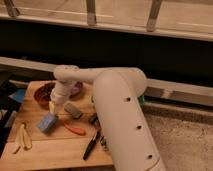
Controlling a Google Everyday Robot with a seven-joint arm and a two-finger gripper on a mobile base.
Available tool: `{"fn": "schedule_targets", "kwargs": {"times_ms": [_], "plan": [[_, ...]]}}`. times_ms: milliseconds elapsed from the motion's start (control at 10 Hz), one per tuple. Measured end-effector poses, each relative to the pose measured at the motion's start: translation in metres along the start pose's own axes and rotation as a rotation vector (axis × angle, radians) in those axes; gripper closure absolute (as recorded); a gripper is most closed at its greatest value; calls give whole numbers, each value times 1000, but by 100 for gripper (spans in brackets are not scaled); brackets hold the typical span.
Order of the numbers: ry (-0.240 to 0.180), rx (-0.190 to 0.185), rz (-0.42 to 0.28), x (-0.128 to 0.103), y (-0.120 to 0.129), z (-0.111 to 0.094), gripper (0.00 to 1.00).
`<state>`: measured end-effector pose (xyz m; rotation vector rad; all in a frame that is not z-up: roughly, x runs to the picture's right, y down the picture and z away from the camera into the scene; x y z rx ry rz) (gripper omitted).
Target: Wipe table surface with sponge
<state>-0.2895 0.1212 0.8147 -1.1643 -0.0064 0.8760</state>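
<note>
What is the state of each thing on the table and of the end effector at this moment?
end effector: low over the table's left part, holding the sponge.
blue sponge: held in the gripper.
bowl: upright, at the table's back.
orange-handled tool: lying flat beside the sponge.
black tool: lying flat near the front edge.
yellow peels: lying flat at the left front.
wooden table: carrying the other items.
</note>
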Motion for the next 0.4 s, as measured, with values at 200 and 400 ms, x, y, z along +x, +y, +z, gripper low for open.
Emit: {"fn": "schedule_targets", "kwargs": {"times_ms": [200, 400], "plan": [[15, -35, -24, -2, 16, 13, 100], [42, -58, -22, 14, 18, 21, 100]]}}
